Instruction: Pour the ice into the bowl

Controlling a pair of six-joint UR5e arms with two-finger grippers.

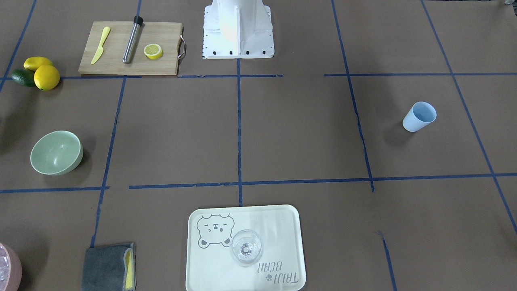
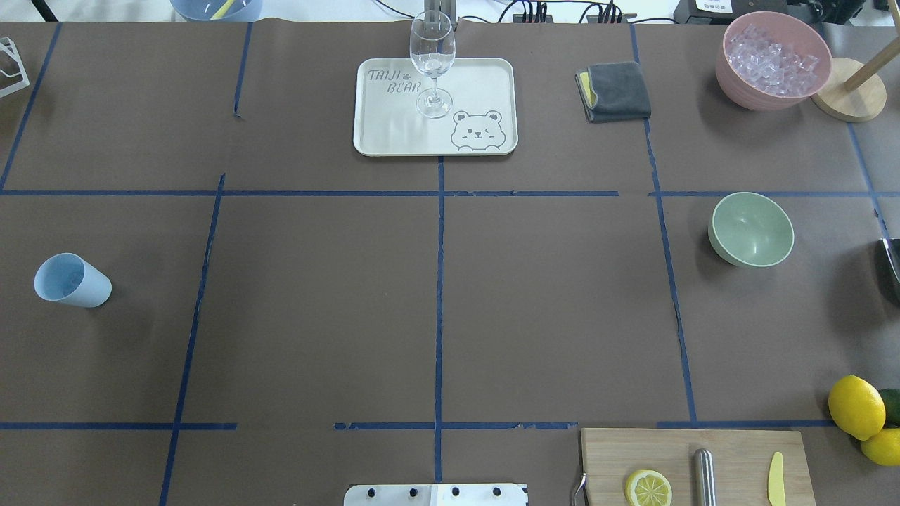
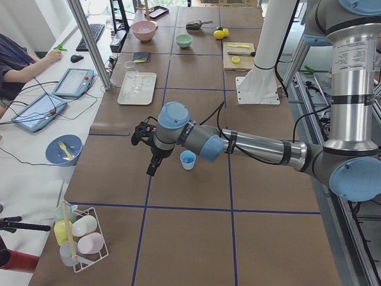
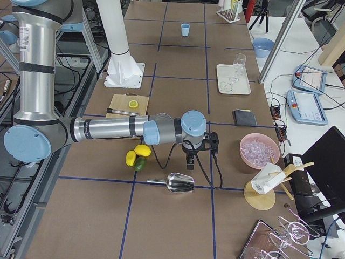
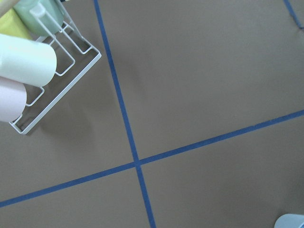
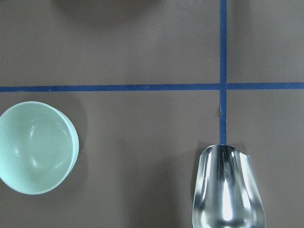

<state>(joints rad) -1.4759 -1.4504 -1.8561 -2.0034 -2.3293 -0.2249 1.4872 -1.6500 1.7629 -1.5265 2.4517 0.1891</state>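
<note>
ice (image 2: pixel 770 56) lies piled in the pink container (image 2: pixel 731 88) at 1 o'clock in the overhead view. the bowl (image 2: pixel 751 229) stands empty at 6 o'clock from that container, apart from it. no ice is in the bowl, so the task reads as not yet begun.

the right gripper (image 4: pixel 190 161) hangs over this end of the table. in the right wrist view the bowl lies at 8 o'clock and the metal scoop (image 6: pixel 228 190) at 5 o'clock. the scoop's long axis runs 12 to 6, open mouth toward 12. the right arm is judged the nearer one to the scoop, ice and bowl.

the left gripper (image 3: pixel 151 169) hangs beside the blue cup (image 2: pixel 70 281), well apart from the bowl. both grippers' fingers are spread.

readable writing: "taiji bear" on the tray (image 2: pixel 394 137) under the glass (image 2: pixel 432 53). the arm label is too small to read.
</note>
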